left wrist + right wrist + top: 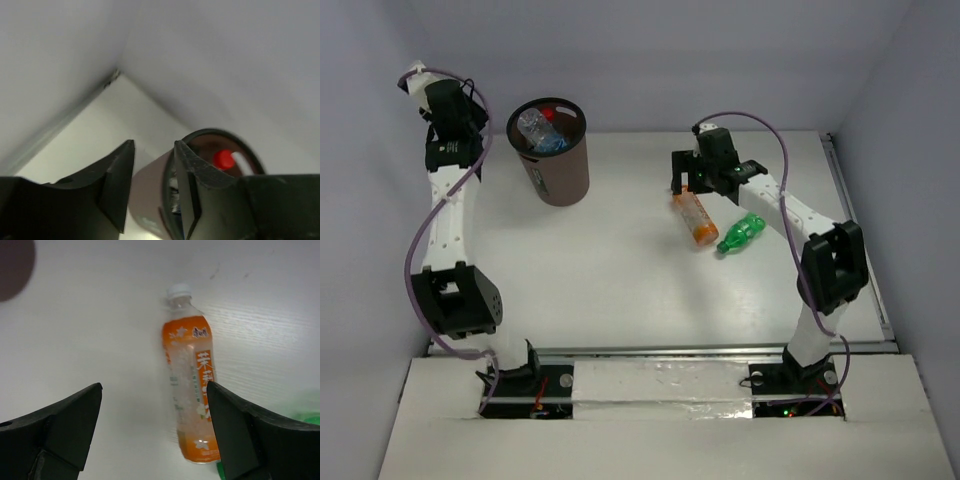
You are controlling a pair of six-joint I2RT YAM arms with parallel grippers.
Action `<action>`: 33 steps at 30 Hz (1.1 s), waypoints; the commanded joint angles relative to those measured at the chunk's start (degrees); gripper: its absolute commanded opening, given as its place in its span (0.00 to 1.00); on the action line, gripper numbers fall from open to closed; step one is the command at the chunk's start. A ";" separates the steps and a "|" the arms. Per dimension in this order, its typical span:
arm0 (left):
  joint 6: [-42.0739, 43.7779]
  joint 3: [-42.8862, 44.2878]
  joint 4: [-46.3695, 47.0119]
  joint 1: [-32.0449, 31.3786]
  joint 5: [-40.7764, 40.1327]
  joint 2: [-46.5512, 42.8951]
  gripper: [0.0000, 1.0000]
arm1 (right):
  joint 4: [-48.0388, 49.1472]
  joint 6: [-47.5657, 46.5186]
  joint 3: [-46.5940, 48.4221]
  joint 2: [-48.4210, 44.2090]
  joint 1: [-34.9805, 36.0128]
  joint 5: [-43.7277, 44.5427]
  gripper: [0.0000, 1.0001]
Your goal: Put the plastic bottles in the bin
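Bottles left on the table: two.

Top view. Orange bottle (693,218) lies on its side right of table centre, cap toward 11 o'clock. Green bottle (741,234) lies just beside it at its 4 o'clock; cannot tell if they touch. Bin (560,175) stands upright toward 10 o'clock of the table and holds several clear bottles. Right gripper (688,188) hangs over the orange bottle's cap end. Left arm is drawn up at the bin's 9 o'clock.

Left wrist. Left gripper (154,145) shows a narrow gap between its fingers and nothing in it. Bin rim (210,132) is ahead, with a red cap (224,159) inside.

Right wrist. Right gripper (154,386) is spread wide and empty, above the table. The orange bottle (190,380) lies lengthwise under its right side, white cap at 12 o'clock. A green blur at 4 o'clock is the other bottle.

Handling, as judged: a light, thin-walled, smooth cylinder that is likely to roll or squirt out under an off-centre pinch and dent under a hard one. Best hold is across the labelled mid-body, not the tapered neck. The fingers need centring over the bottle, and the green neighbour crowds the base end.
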 commanded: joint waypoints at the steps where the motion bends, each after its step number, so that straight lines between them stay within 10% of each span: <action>1: -5.99 0.22 -3.03 3.02 13.62 0.65 0.35 | -4.18 -2.84 2.59 2.54 -2.30 -0.82 0.90; 19: -6.44 2.33 -3.56 4.17 20.75 13.40 0.48 | -7.69 -6.19 11.21 16.26 -2.92 -1.00 0.90; 33: -4.06 0.92 -5.05 3.03 22.16 14.99 0.05 | -9.80 -6.46 16.74 22.94 -2.92 -2.58 0.86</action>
